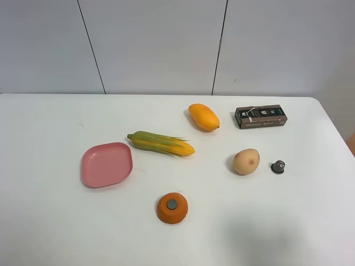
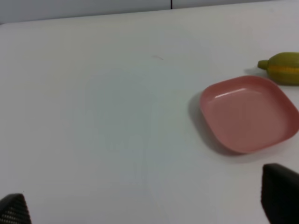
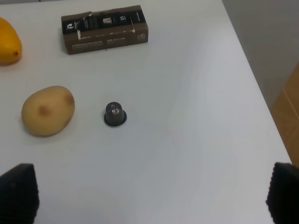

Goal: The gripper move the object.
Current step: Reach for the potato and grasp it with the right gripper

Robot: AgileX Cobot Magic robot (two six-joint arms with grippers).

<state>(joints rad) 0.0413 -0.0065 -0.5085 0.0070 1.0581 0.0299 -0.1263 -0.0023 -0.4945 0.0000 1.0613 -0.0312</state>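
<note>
The right arm's dark claw gripper hangs empty above the white table. Its black fingertips are spread wide, probably to straddle something rounded. The left arm's dark claw gripper is likewise spread and empty, near the shallow pink plastic plate. The tan potato-like lump with a reddish blotch lies ahead of the right claw, off toward one fingertip and well apart from it, just beside a small dark coffee capsule.

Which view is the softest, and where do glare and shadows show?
Left wrist view: softest, with a pale glare streak on the pink square plastic plate. Exterior high view: even light, a broad faint shadow on the white table. Right wrist view: sharper; the tan potato-like lump casts little shadow.
</note>
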